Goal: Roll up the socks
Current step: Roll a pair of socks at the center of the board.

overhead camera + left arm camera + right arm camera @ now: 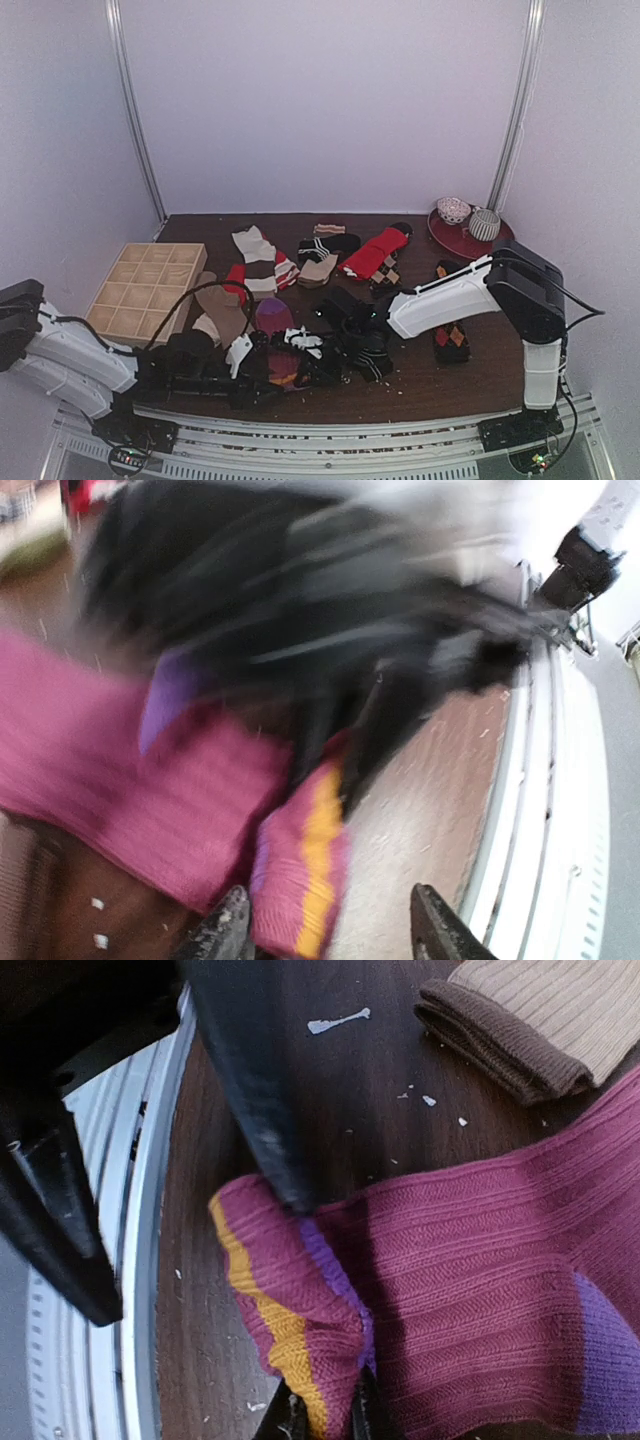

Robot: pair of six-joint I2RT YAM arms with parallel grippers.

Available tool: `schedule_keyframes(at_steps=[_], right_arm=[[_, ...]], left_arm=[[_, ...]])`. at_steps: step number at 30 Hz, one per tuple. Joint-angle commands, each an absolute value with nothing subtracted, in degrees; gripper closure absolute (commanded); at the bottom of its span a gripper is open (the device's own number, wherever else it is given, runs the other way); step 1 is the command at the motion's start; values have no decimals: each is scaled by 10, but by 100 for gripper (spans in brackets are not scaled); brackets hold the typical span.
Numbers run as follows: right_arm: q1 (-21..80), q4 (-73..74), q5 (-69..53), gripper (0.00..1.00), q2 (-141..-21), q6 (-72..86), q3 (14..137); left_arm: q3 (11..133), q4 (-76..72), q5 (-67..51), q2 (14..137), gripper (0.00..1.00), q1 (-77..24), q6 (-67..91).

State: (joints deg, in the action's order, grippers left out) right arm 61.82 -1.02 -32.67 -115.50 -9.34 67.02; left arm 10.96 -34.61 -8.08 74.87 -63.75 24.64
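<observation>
A magenta-purple sock with an orange stripe near its cuff lies on the dark table near the front edge. My right gripper is shut on the folded cuff end, which is pinched between its two fingertips. My left gripper is open. The same orange-striped cuff lies between its spread fingers without being squeezed. In the right wrist view the left gripper's dark fingers stand over the cuff. The left wrist view is motion-blurred. In the top view the sock lies between both arms.
Several other socks lie across the table: red, argyle, black-and-white striped, and tan with a brown cuff. A wooden compartment tray stands at the left. A red plate with rolled socks sits back right. A metal rail runs along the front edge.
</observation>
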Motion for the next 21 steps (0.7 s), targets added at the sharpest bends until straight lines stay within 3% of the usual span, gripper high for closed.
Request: schedule_keyframes(at_steps=[1,5,15,21], right_arm=[[591,166,-461,93,-1232,19,696],[581,173,-498,93,-1253,58,700],[579,200,-503,93,-1265,77,685],[578,213,-502,93,-1275,71,692]], left_arm=[[125,-251,39,652,46,-684,147],[121,-278,93,656,45,-719,116],[167,-326,167,811,43,-760,62],[167,-343,154,819,43,-764,41]])
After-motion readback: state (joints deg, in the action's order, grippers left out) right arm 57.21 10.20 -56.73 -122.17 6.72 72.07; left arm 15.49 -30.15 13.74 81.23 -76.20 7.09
